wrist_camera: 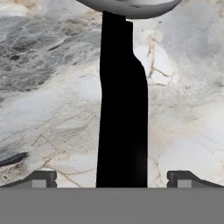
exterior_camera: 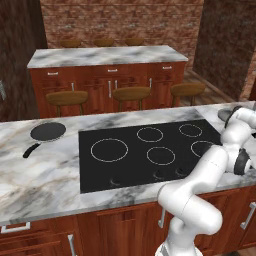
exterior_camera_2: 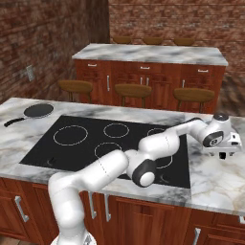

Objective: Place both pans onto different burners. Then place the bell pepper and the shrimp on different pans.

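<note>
You see the gripper [wrist_camera: 112, 179] wide open, its two tips standing on either side of a black handle [wrist_camera: 122, 109] and not touching it. The handle runs up to the silver pan [wrist_camera: 127, 6], which lies on the marble bench [wrist_camera: 48, 96] to the right of the cooktop [exterior_camera: 145, 150]. In the right base view the hand [exterior_camera_2: 221, 139] hangs low over that part of the bench. The black pan [exterior_camera: 47, 131] rests on the bench left of the cooktop, well apart from the arm. All burners [exterior_camera: 109, 150] are bare.
</note>
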